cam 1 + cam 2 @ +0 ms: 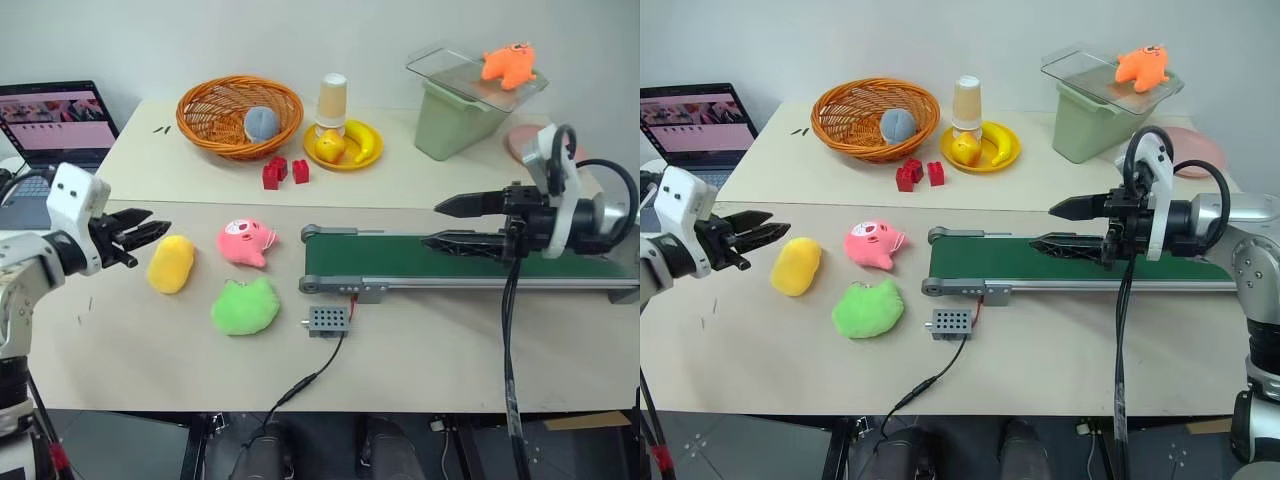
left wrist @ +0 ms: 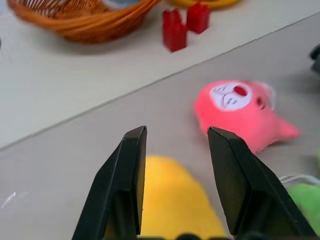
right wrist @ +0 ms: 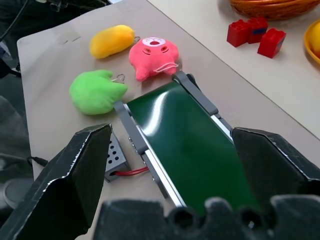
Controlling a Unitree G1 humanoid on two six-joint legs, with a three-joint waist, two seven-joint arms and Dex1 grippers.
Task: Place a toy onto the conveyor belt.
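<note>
Three plush toys lie on the table left of the conveyor belt (image 1: 385, 258): a yellow toy (image 1: 171, 263), a pink toy (image 1: 245, 242) and a green toy (image 1: 245, 307). My left gripper (image 1: 150, 232) hovers just left of the yellow toy and points at it. Its fingers (image 2: 131, 170) stand apart with nothing between them, and the yellow toy (image 2: 172, 200) lies below the gap. My right gripper (image 1: 435, 223) is wide open and empty above the middle of the dark green belt (image 3: 195, 145), pointing toward the belt's left end.
At the back stand an orange basket (image 1: 240, 115), a paper cup (image 1: 332, 100), a yellow plate (image 1: 375, 155) of fruit, red bricks (image 1: 285, 171) and a green bin (image 1: 455, 125) with an orange toy (image 1: 508, 63) on its lid. A laptop (image 1: 55, 122) sits far left. A small grey box (image 1: 328, 319) on a cable lies before the belt.
</note>
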